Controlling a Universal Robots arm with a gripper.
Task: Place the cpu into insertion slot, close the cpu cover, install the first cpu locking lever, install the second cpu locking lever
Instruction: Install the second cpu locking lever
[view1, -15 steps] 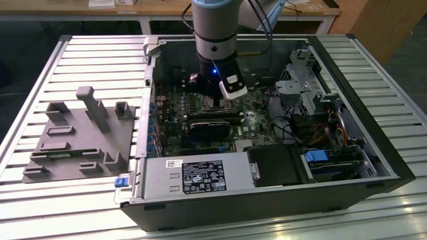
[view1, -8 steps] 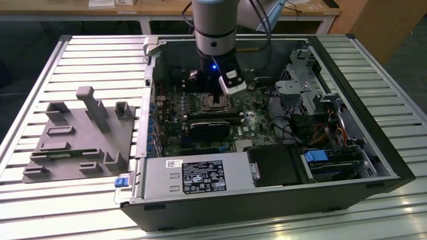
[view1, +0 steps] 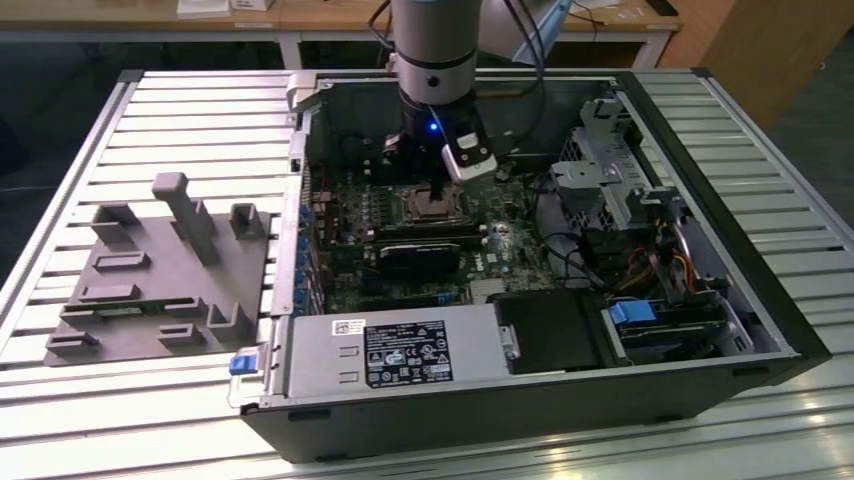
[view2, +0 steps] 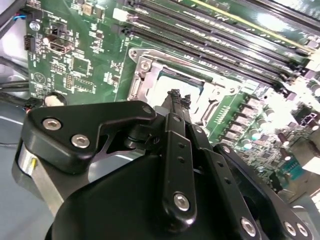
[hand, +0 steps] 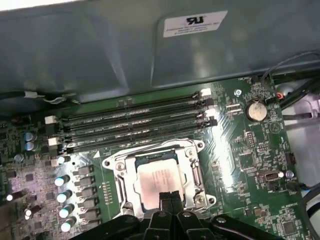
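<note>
One black gripper (hand: 170, 199) hangs with its jaws closed together and empty, tips just above one edge of the dull silver square cpu (hand: 159, 181). The cpu lies inside the silver-rimmed insertion slot (hand: 118, 186), with the thin silver cpu cover (hand: 190, 151) around it. Long black memory slots (hand: 135, 125) run close beside the slot's opposite edge.
</note>
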